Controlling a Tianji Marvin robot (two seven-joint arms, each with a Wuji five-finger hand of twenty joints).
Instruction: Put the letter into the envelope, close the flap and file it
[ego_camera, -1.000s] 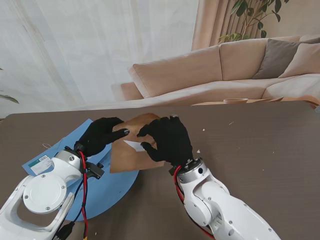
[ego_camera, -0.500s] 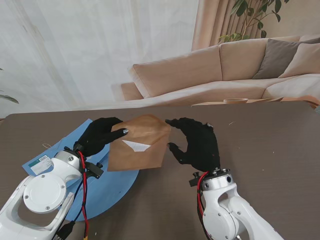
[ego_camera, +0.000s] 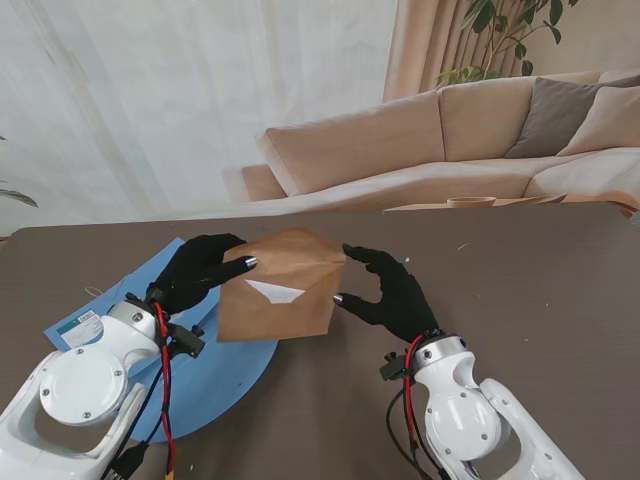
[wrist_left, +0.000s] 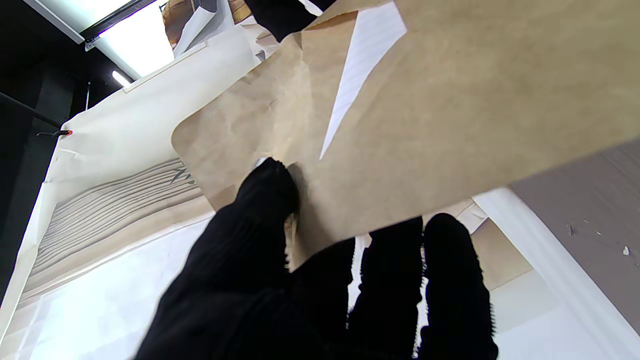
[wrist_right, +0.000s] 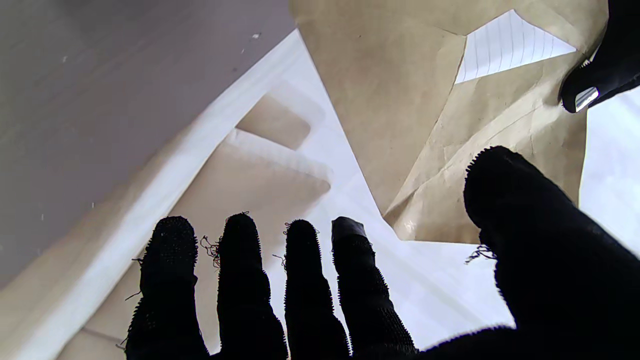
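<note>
Right hand (ego_camera: 392, 290) withdrawn, envelope (ego_camera: 280, 285) left-held

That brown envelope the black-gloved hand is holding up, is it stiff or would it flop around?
Probably floppy: the envelope shows creases while the left hand pinches one edge. Likely light, since one pinch holds it. The letter peeking out might slip if tilted.

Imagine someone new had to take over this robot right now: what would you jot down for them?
Left hand: shut on the envelope, held up off the table.
Right hand: open, fingers spread beside the envelope's right edge, not touching it.
Letter: inside the envelope, a white sliver showing at the opening.
Blue folder: flat on the table under the left arm.
Done: letter inserted.
Left: flap not fully shut, so close it, then file the envelope.
</note>
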